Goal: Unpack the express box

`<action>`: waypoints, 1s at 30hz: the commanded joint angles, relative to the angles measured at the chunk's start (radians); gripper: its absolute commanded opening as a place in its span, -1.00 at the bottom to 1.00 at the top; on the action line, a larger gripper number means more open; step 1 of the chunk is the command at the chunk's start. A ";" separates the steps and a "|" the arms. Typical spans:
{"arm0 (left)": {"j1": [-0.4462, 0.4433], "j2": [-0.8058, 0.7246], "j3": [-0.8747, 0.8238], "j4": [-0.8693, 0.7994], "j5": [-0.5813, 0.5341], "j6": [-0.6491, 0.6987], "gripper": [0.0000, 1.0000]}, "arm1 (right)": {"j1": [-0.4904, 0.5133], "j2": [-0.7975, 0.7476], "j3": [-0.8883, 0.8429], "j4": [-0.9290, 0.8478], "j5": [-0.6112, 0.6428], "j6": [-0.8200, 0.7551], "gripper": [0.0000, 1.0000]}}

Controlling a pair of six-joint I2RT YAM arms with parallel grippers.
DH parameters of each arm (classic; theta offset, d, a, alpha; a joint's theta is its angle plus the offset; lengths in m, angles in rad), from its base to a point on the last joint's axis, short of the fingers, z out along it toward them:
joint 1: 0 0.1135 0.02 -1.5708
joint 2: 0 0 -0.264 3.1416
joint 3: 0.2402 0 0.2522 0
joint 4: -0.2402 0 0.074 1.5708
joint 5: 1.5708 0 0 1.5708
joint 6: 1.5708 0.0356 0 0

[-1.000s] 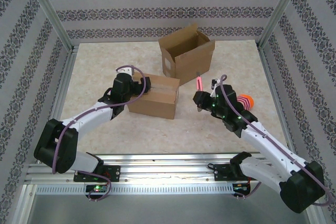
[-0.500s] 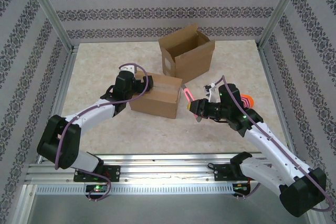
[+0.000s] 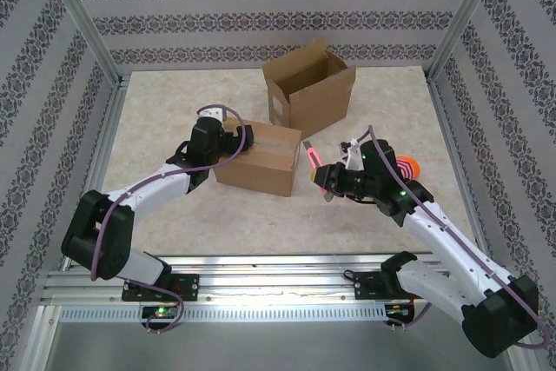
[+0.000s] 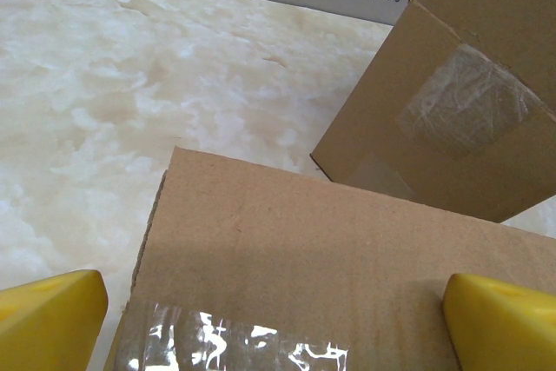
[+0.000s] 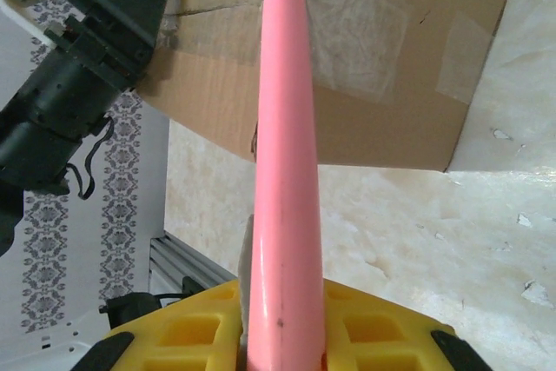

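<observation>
A sealed, taped express box [image 3: 257, 159] lies mid-table. My left gripper [image 3: 240, 140] stands open over its left end. In the left wrist view the yellow fingertips [image 4: 49, 319] spread wide above the cardboard top [image 4: 304, 258] and its clear tape [image 4: 234, 349]. My right gripper [image 3: 331, 182] is shut on a pink cutter [image 3: 311, 159], whose tip points at the box's right end, just short of it. The right wrist view has the pink cutter [image 5: 287, 171] running up from my gripper [image 5: 282, 336] toward the taped end of the box [image 5: 365, 67]. No blade shows.
An open, empty-looking cardboard box [image 3: 309, 89] stands behind the sealed one, also in the left wrist view [image 4: 469, 84]. An orange striped object [image 3: 405, 166] lies on the table behind my right arm. Metal frame posts and patterned walls ring the marble table [image 3: 174, 102].
My right arm swung left and tipped the pink cutter from upright toward the sealed box's right end. The left gripper shifted slightly along the box top, still open.
</observation>
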 commanded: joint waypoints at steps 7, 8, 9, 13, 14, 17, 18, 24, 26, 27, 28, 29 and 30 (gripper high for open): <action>-0.021 0.093 -0.080 -0.241 0.077 -0.030 0.99 | 0.007 0.034 -0.008 0.065 0.016 0.022 -1.00; -0.022 0.094 -0.079 -0.241 0.077 -0.030 0.99 | 0.007 0.037 -0.008 0.067 0.016 0.023 -1.00; -0.021 0.092 -0.080 -0.241 0.078 -0.031 0.99 | 0.008 0.040 -0.008 0.069 0.017 0.023 -1.00; -0.021 0.093 -0.081 -0.239 0.078 -0.031 0.99 | 0.007 0.055 -0.008 0.073 0.024 0.024 -1.00; -0.021 0.094 -0.082 -0.240 0.079 -0.031 0.99 | 0.007 0.059 -0.008 0.077 0.025 0.025 -1.00; -0.021 0.094 -0.081 -0.240 0.078 -0.032 1.00 | 0.007 0.069 -0.009 0.086 0.026 0.029 -1.00; -0.021 0.094 -0.080 -0.240 0.078 -0.030 1.00 | 0.007 0.070 -0.009 0.088 0.024 0.029 -1.00; -0.021 0.099 -0.080 -0.238 0.078 -0.030 0.99 | 0.007 0.074 -0.008 0.092 0.025 0.032 -1.00; -0.021 0.100 -0.080 -0.236 0.079 -0.029 0.99 | 0.007 0.077 -0.007 0.095 0.021 0.032 -1.00; -0.022 0.103 -0.080 -0.236 0.079 -0.029 0.99 | 0.007 0.078 -0.008 0.098 0.021 0.033 -1.00; -0.021 0.103 -0.080 -0.236 0.079 -0.029 0.99 | 0.008 0.079 -0.006 0.098 0.019 0.034 -1.00; -0.022 0.103 -0.079 -0.235 0.079 -0.030 0.99 | 0.008 0.080 -0.006 0.098 0.019 0.034 -1.00; -0.022 0.102 -0.080 -0.234 0.080 -0.032 0.99 | 0.008 0.083 -0.006 0.101 0.019 0.035 -1.00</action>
